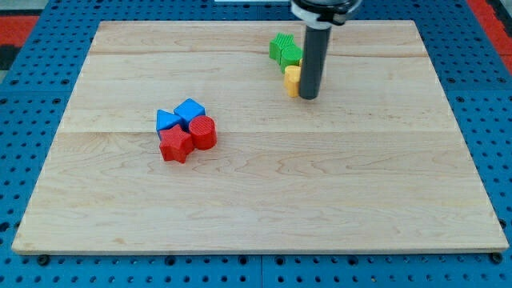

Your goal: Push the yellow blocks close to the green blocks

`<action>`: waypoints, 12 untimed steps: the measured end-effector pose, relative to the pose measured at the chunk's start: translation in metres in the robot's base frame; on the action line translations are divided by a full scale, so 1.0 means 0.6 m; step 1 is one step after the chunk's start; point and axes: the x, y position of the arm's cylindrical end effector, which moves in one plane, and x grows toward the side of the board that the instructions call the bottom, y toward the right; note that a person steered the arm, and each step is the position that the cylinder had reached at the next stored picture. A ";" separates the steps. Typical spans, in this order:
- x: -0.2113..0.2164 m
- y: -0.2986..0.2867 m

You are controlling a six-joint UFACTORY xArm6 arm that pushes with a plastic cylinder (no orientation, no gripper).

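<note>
The yellow block (292, 79) sits near the view's top, right of centre, touching the green blocks (285, 50) just above it; only one yellow piece can be made out, and its right side is hidden behind the rod, so a second one may be concealed there. The tool is a plain rod with nothing to open or close; its tip (309, 98) rests on the worktop (264, 192) against the yellow block's right side. The step looks almost done, so any further push should be short and slow, aimed up toward the green pair rather than sideways, to avoid scattering them. The blue blocks (180, 115) and red blocks (189, 139) lie together toward the view's left.
</note>
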 end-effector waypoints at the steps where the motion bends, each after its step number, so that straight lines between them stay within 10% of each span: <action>1: -0.003 -0.036; 12: -0.076 -0.068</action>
